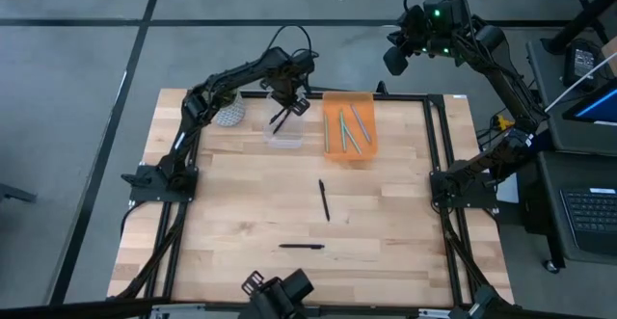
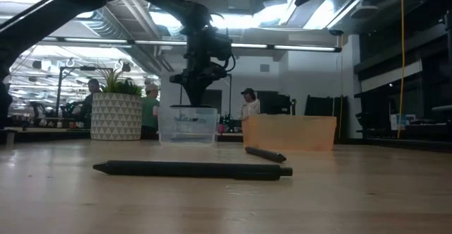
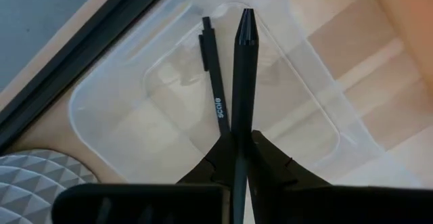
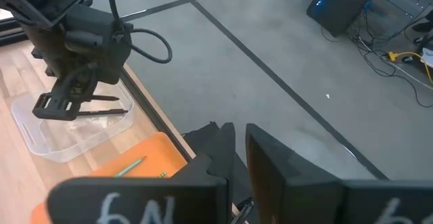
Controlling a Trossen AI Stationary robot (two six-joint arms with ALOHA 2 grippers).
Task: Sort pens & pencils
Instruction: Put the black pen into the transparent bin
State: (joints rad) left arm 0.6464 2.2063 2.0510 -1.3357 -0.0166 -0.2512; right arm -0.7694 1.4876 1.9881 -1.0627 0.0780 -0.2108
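Black pen [image 2: 191,169] near front table edge; left gripper [image 3: 238,143] jaws clamping black pen above clear bin [image 1: 285,129].

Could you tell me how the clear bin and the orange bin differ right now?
The clear bin is see-through; the orange bin is tinted orange. The clear bin holds a black pen, while the orange bin holds pale green pencils. The left tool holds another black pen over the clear bin; nothing hovers over the orange bin. Both sit side by side at the table's far edge.

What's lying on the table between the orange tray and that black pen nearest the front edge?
Another black pen, alone on bare wood between the orange tray and the front pen; the high view shows it.
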